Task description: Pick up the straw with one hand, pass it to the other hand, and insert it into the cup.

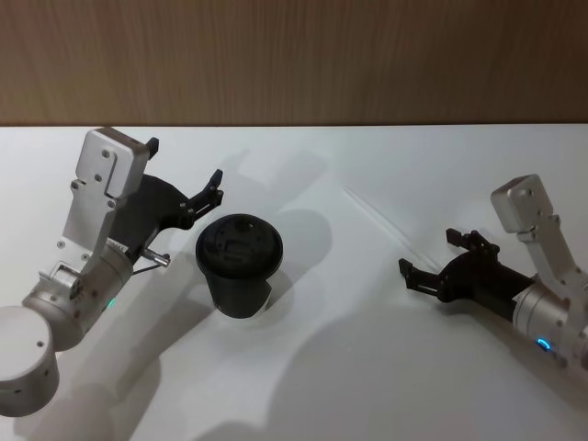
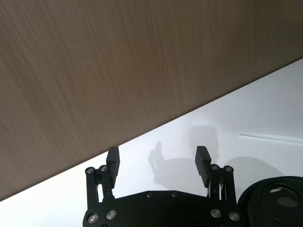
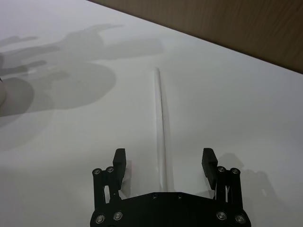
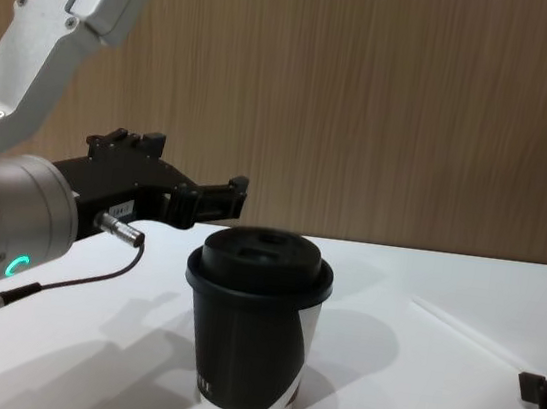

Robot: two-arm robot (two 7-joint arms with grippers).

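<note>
Two open jaws are showing on the right gripper (image 1: 427,253) right now, spread wide and gripping nothing, and it is hanging low over the table (image 1: 367,367) on the right side. From the right wrist view those jaws are straddling the near end of the straw (image 3: 161,127), one on each side with clear space between, not touching it. The straw is lying flat on the white tabletop, running from under the gripper away toward the back wall and angling to the robot's left, well apart from the cup (image 1: 241,266). Over on the other side, the left gripper (image 1: 184,163) is hovering above the table just to the left of the cup, also open wide and empty, its fingers pointing toward the back of the table. The cup is standing upright left of centre, black with a white curved patch low on its side, and its domed black lid (image 1: 239,243) is sitting on top. Behind it all, a wood-grain wall (image 1: 294,55) is running along the table's far edge.
</note>
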